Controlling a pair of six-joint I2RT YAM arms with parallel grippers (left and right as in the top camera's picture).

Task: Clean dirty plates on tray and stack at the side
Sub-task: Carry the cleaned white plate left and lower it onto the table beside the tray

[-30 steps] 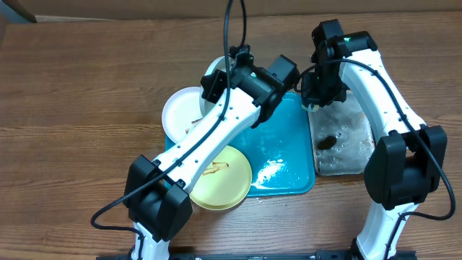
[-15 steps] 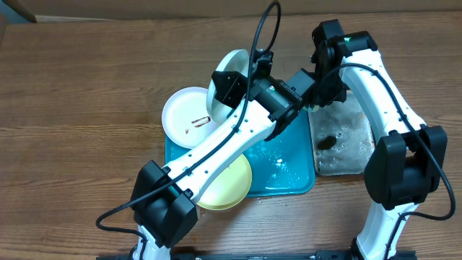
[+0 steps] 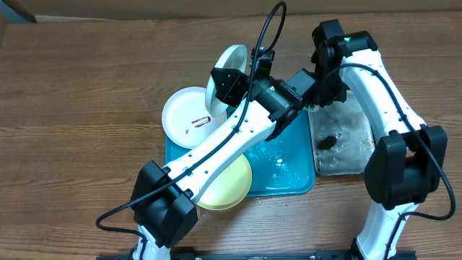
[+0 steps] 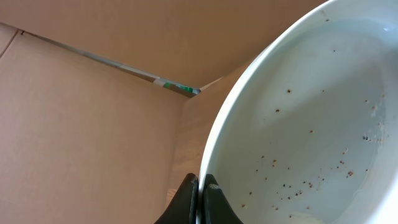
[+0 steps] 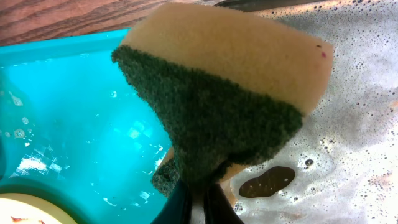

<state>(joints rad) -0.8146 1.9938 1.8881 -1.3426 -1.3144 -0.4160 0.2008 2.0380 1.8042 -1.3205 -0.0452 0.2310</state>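
Standing over the wooden table (image 3: pixel 86 108), I see the left arm reaching out across the teal tray (image 3: pixel 292 162) with one white plate (image 3: pixel 229 63) lifted clear and tipped up on edge above the tray's far side, its hollow facing toward the arm. From the left wrist view, the left gripper (image 4: pixel 200 194) is clenched on that plate's rim, the two dark fingertips pinched tight together with the rim between them, and the plate's wet inner face is peppered with tiny brown specks; plain cardboard (image 4: pixel 87 124) fills the background behind it. A second white plate (image 3: pixel 188 115), marked with a small brown smear, lies flat at the tray's far left corner and hangs out over the rim onto the table. The yellow-green plate (image 3: pixel 232 182) lies flat at the near left of the tray, partly under the left arm, and sticks out past the near rim. The tray's bare floor is wet and glistening. On the other side, the right gripper (image 5: pixel 198 198) is clamped shut on a sponge (image 5: pixel 236 81), yellow foam with a dark green scouring face, held in the air right over the line where the teal tray meets the grey tray (image 3: pixel 350 137) of foamy water beside it. A dark patch shows through the suds in that grey tray. The sponge and the lifted plate are near each other but apart.
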